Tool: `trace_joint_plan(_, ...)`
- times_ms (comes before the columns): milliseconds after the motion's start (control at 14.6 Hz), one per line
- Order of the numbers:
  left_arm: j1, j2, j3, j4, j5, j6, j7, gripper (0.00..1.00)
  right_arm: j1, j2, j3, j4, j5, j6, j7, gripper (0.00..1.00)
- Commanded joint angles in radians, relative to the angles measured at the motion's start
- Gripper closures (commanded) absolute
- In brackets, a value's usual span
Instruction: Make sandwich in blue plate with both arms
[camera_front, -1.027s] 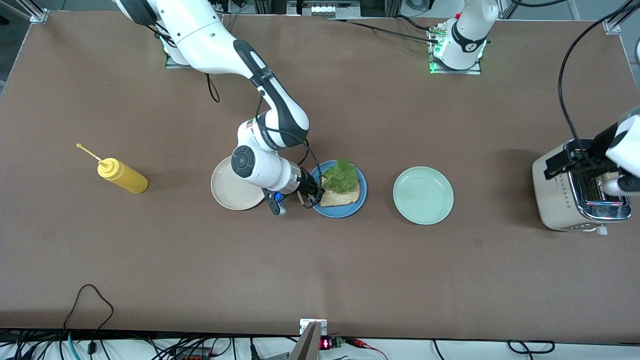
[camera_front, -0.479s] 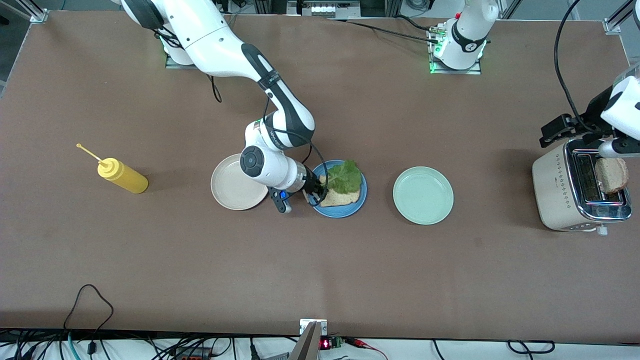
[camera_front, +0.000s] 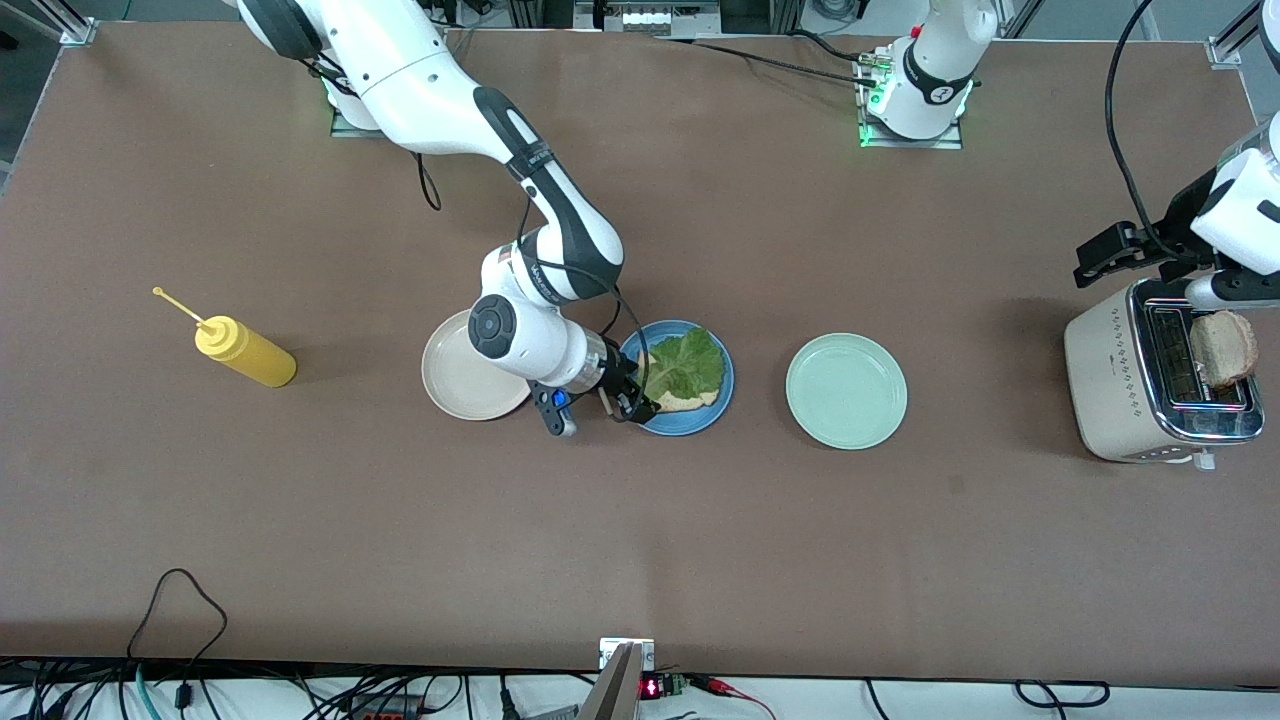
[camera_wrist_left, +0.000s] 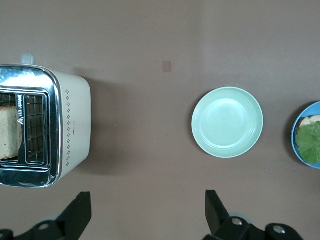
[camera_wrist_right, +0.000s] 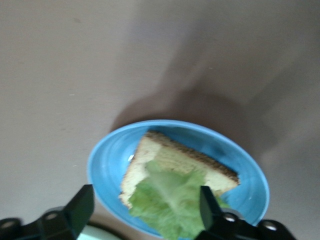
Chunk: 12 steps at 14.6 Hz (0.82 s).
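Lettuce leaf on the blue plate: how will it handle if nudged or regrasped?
Probably floppy: the lettuce leaf is thin and ruffled, draping over the bread slice. Likely very light, so it could slide off the bread or cling to a finger. Edges look tear-prone.

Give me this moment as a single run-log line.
right gripper: open over blue plate rim | lettuce on bread slice | left gripper: open above toaster | second slice in toaster

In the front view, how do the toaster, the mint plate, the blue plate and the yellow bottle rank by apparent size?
1. Toaster
2. Mint plate
3. Blue plate, partly hidden by the right arm, so it may match the mint plate
4. Yellow bottle
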Motion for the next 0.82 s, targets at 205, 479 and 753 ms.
trace_joint_plan(205, 0.006, -0.001, -0.003, 0.005, -0.009, -0.006, 0.032, 0.0, -0.066, -0.101, -0.023, 0.015, -0.173, -0.155, -0.132, 0.0)
trace_joint_plan(479, 0.008, -0.004, -0.003, -0.004, -0.009, -0.012, 0.025, 0.0, -0.185, -0.202, -0.025, 0.01, -0.187, -0.365, -0.384, 0.0)
trace_joint_plan(753, 0.012, -0.004, 0.002, -0.01, -0.011, -0.001, 0.023, 0.0, -0.285, -0.303, -0.057, 0.006, -0.246, -0.621, -0.601, 0.0)
